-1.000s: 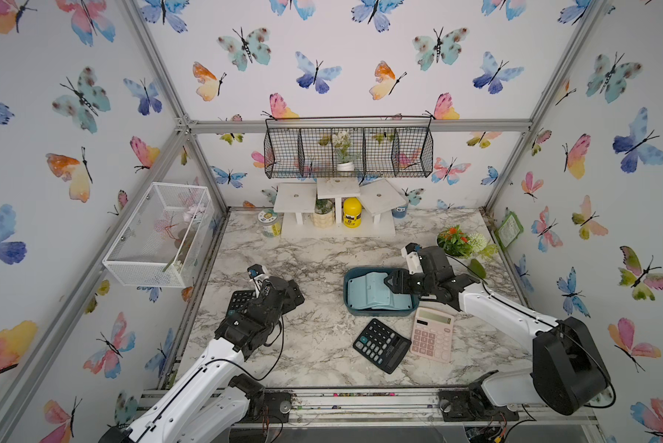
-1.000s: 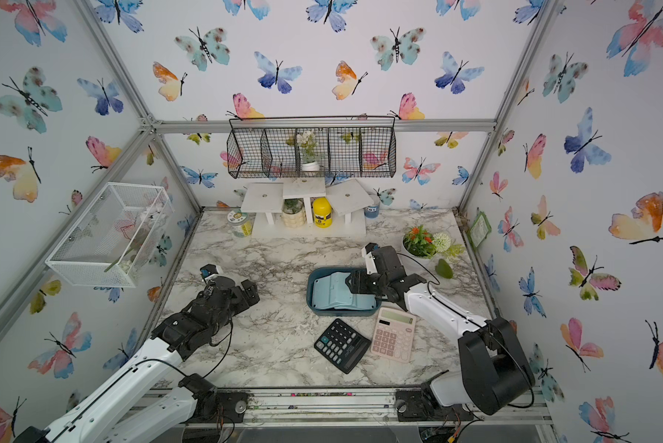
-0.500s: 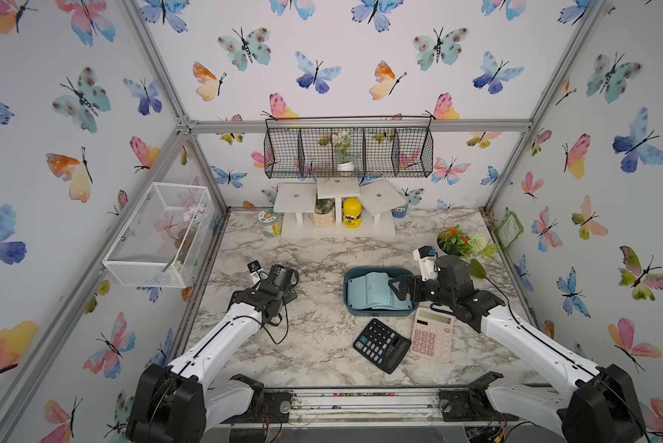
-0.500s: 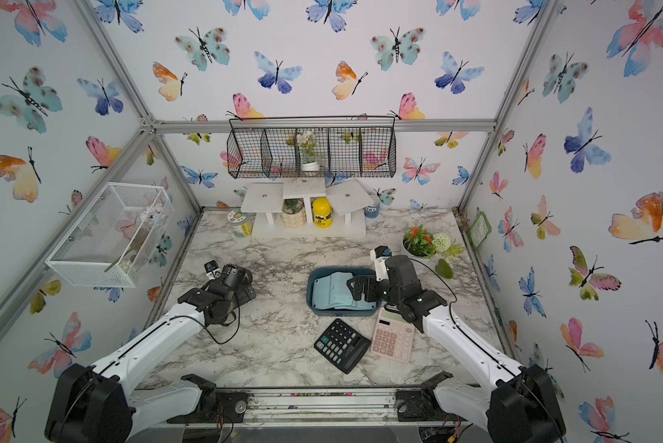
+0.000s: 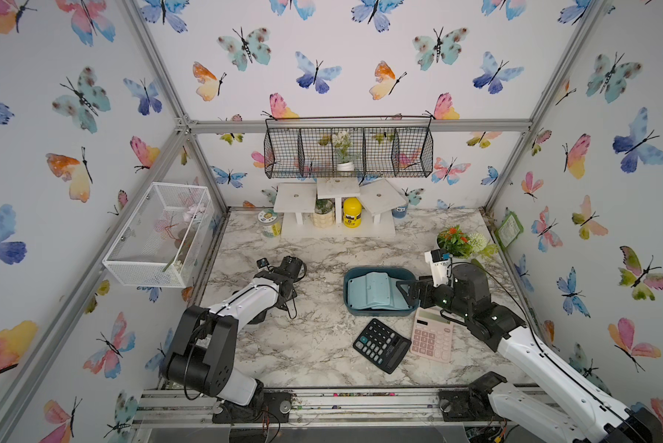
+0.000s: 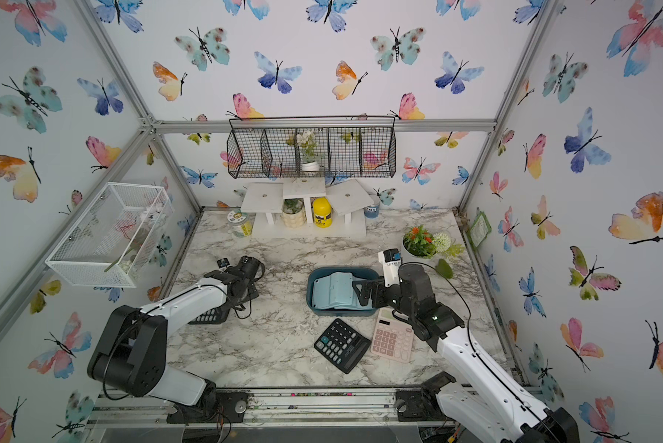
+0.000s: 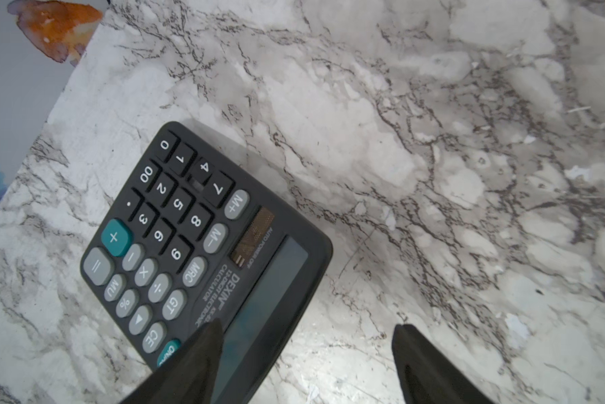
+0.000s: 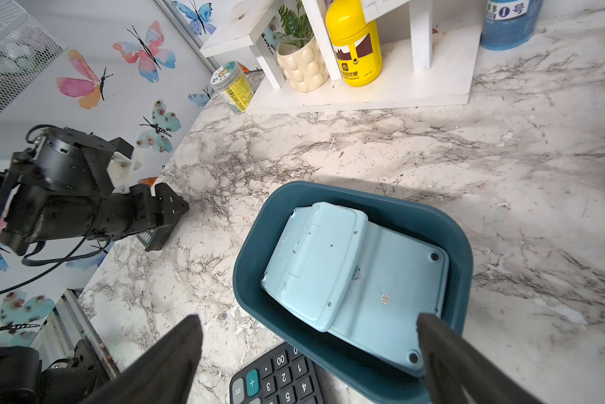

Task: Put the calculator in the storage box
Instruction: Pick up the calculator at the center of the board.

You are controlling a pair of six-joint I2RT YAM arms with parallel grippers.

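Butterfly-papered walls [image 5: 341,57] enclosed the marble desk [image 5: 322,249]. Right of centre, the teal storage box [image 5: 347,293] held a light-blue calculator [image 5: 374,289] face down; a black calculator [image 5: 381,345] and a pink calculator [image 5: 431,339] lay near the front edge. Only the left wrist view plainly showed a DEXIN calculator [image 7: 203,245] under the left gripper [image 7: 308,327], jaws parted, holding nothing. The right gripper [image 8: 308,316] hovered wide open and empty over the box.

Lighting: the scene is being lit brightly and evenly from overhead. Shadows: a soft one is being cast beside the storage box [image 8: 252,245] onto the table [image 8: 434,147]. Glare: faint sheen only. Focus: near foregrounds in wrist views are being blurred, edges stretched.
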